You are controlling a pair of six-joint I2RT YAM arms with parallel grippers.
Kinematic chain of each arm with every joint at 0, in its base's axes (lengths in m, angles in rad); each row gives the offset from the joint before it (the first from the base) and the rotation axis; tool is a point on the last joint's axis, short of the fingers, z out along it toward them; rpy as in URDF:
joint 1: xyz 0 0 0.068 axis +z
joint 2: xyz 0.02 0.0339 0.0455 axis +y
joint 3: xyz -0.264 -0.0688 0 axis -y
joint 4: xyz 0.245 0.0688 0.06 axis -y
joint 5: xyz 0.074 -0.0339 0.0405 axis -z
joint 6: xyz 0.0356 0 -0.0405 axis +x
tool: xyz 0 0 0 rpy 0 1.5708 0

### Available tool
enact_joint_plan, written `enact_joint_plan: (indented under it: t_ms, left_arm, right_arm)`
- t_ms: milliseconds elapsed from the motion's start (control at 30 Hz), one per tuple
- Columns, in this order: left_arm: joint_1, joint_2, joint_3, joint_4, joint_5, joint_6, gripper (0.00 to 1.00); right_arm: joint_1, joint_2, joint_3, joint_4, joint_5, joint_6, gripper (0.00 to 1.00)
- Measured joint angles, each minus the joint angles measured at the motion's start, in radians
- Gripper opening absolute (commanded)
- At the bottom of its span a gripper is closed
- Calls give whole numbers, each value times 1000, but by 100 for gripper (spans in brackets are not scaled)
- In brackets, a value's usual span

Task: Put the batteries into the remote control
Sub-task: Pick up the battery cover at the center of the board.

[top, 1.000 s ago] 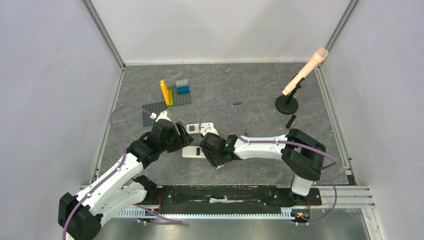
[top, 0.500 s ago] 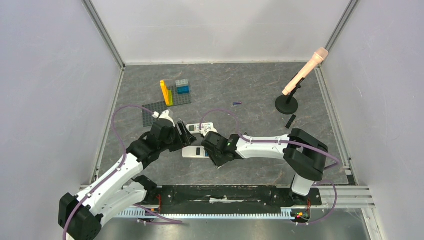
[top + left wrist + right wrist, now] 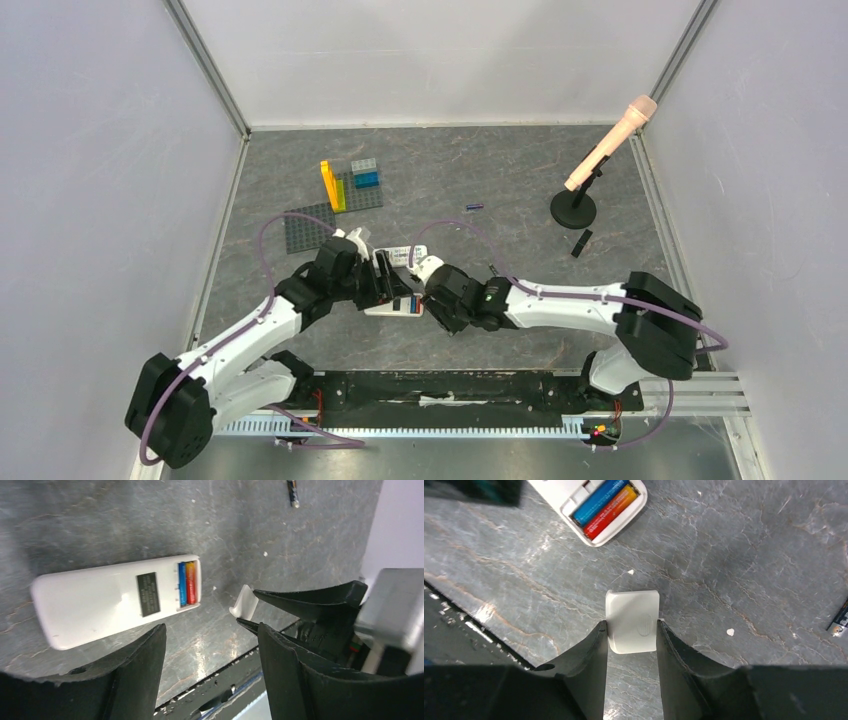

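Cover [image 3: 632,611] is clamped in my right gripper [image 3: 630,626], and the open remote [image 3: 569,490] sits close by at 11 o'clock in the right wrist view, so the right arm's the nearer one. Blue and red batteries [image 3: 606,504] are seated in it, long axis running 8 to 2 o'clock. My left gripper [image 3: 211,630] hangs over the remote, fingers apart.
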Motion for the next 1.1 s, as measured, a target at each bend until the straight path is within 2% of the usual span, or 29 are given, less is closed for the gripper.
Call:
enact_joint_plan:
  t_ms: [200, 533, 733, 867, 967, 1100]
  left_arm:
    - [0, 57, -11, 90, 120, 0, 71]
    - [1, 161, -11, 182, 293, 0, 63]
    - [0, 193, -11, 233, 373, -1, 46]
    - [1, 230, -11, 248, 414, -1, 31]
    - [1, 242, -11, 254, 425, -1, 25]
    - [1, 242, -11, 276, 446, -1, 10]
  right_arm:
    - [-2, -115, -58, 83, -52, -80, 36]
    - [-2, -168, -60, 166, -139, -166, 36]
    - [-2, -169, -60, 178, -170, -190, 36]
    - [-2, -169, -60, 182, -188, -200, 35]
    - [-2, -173, -60, 183, -195, -208, 36]
    - [-2, -174, -60, 183, -203, -211, 36]
